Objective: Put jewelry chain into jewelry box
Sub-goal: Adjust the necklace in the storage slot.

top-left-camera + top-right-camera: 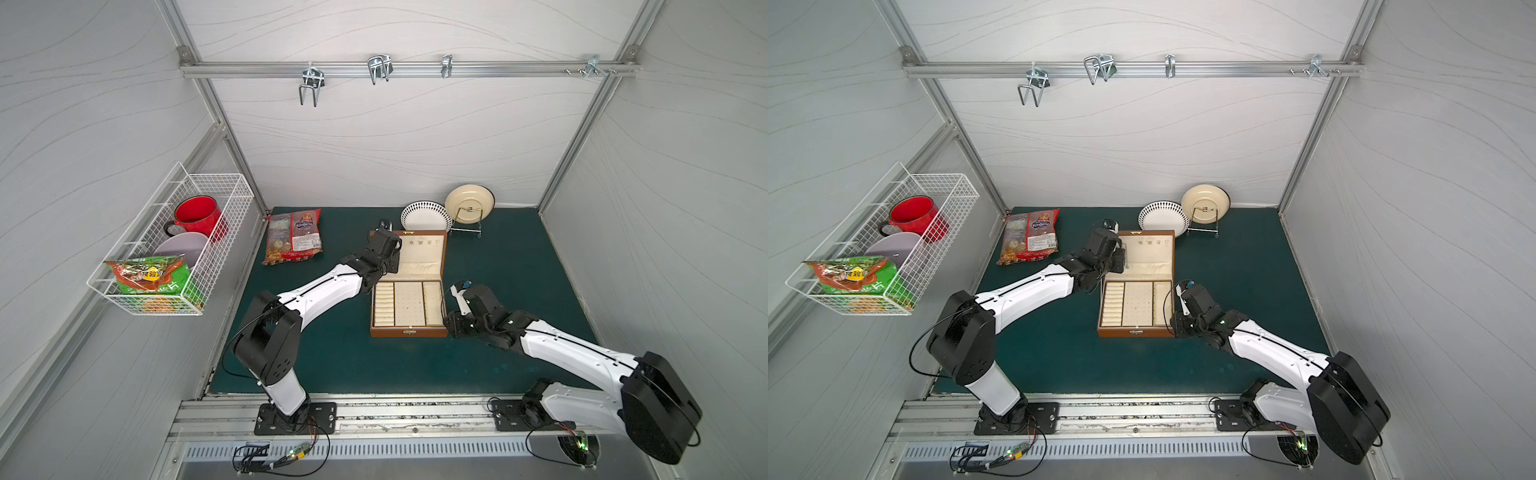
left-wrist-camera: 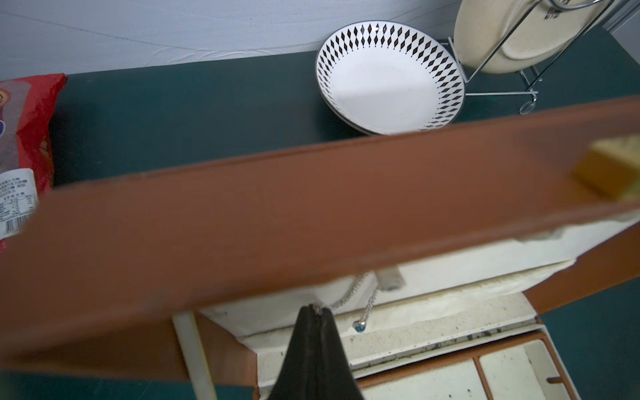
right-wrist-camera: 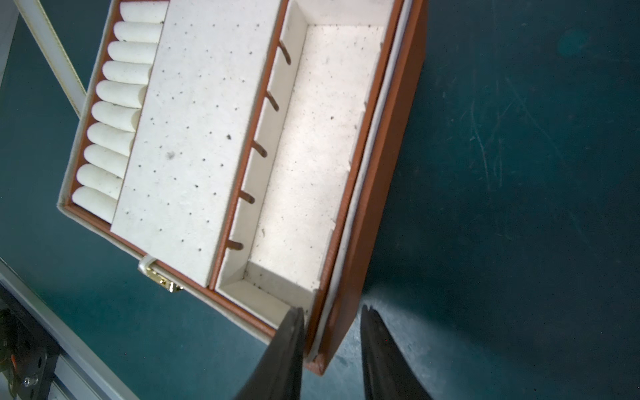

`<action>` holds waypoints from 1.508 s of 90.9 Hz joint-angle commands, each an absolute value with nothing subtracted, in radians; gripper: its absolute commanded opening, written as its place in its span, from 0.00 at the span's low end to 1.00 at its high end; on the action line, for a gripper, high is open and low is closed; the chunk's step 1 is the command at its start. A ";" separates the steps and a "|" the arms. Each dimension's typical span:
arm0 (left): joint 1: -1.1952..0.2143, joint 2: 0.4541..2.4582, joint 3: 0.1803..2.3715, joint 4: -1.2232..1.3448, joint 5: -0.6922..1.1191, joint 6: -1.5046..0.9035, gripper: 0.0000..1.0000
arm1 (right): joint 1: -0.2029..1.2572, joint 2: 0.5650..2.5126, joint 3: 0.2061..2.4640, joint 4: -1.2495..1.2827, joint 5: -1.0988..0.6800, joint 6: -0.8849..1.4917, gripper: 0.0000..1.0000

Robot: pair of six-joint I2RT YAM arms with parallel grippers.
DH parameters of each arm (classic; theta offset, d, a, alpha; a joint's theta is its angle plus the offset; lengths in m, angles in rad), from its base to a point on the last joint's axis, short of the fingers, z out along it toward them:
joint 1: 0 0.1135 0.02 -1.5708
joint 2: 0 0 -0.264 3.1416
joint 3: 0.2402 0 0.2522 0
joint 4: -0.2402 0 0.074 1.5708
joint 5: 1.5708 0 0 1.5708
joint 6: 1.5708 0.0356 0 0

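The brown jewelry box [image 1: 409, 332] [image 1: 1136, 331] stands open mid-mat, its lid [image 2: 311, 207] upright. My left gripper [image 2: 316, 308] [image 1: 392, 266] reaches in at the lid's left side and is shut on the thin silvery jewelry chain [image 2: 348, 294]. The chain loops up behind the lid's edge, and a small blue pendant [image 2: 360, 325] hangs against the cream lining. My right gripper [image 3: 332, 310] [image 1: 446, 322] is part open around the box's right wall [image 3: 381, 173] near the front corner. One finger is inside the empty right compartment [image 3: 311, 156], the other outside.
A red snack packet [image 1: 293, 237] lies at the back left of the mat. A patterned plate [image 1: 426, 216] lies behind the box beside a cream plate on a wire stand [image 1: 469, 201]. A wire basket [image 1: 174, 249] with a red mug hangs on the left wall.
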State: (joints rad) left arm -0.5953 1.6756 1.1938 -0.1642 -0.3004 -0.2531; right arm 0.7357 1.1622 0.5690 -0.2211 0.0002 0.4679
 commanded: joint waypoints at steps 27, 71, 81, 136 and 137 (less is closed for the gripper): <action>-0.582 1.678 1.164 -0.062 -0.312 -0.237 0.00 | 0.744 1.142 0.557 -0.238 0.009 0.476 0.33; -0.561 1.694 1.161 -0.110 -0.297 -0.291 0.02 | 0.746 1.135 0.554 -0.239 0.009 0.479 0.32; -0.561 1.696 1.155 -0.113 -0.288 -0.301 0.04 | 0.746 1.129 0.552 -0.238 0.011 0.481 0.32; -0.561 1.751 1.187 -0.122 -0.241 -0.360 0.03 | 0.752 1.115 0.545 -0.242 0.013 0.485 0.32; -0.561 1.751 1.187 -0.123 -0.240 -0.361 0.04 | 0.753 1.114 0.546 -0.242 0.012 0.485 0.32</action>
